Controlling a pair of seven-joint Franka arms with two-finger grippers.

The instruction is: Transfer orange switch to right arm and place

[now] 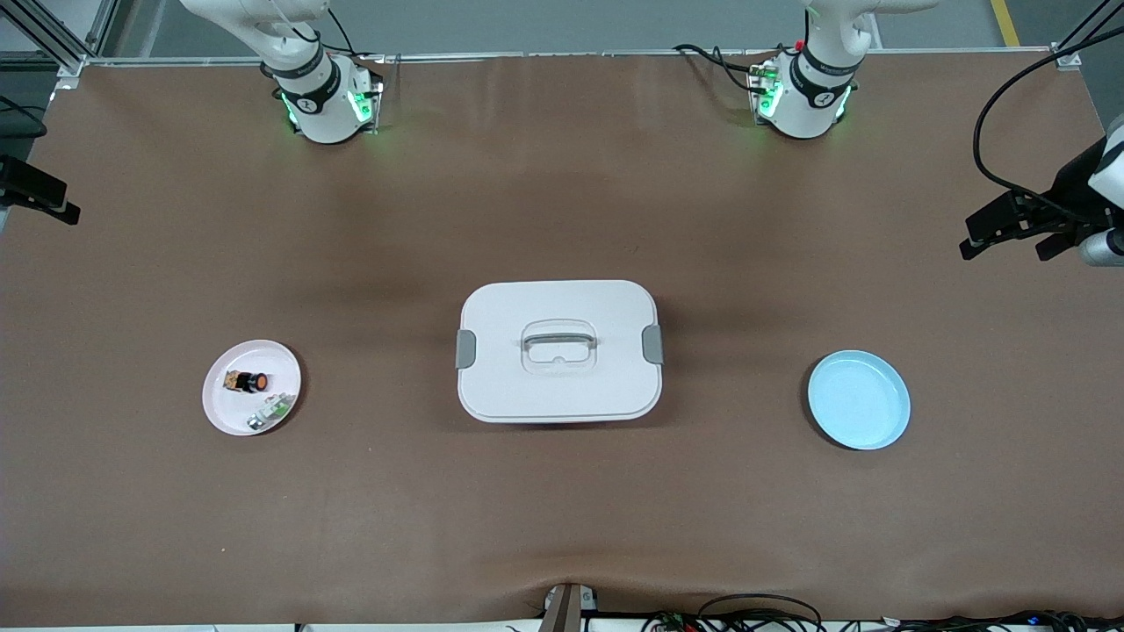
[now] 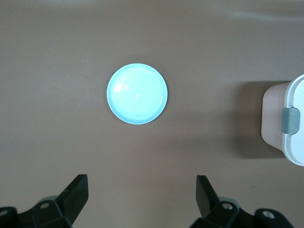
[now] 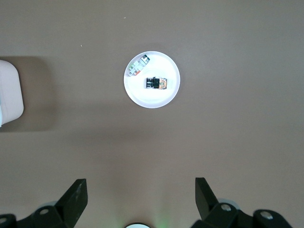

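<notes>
The orange switch (image 1: 249, 382) is seen lying on its side in a pink plate (image 1: 219, 410) toward the right arm's end of the bench, with a small green-white part (image 1: 271, 410) lying just beside it, nearer the front edge. A white lidded box (image 1: 558, 351) is set at mid-bench, and a blue plate (image 1: 859, 399) toward the left arm's end. The left gripper (image 2: 141, 190) is held high over the blue plate, fingers spread and holding nothing. The right gripper (image 3: 140, 191) is held high over the pink plate, likewise released
</notes>
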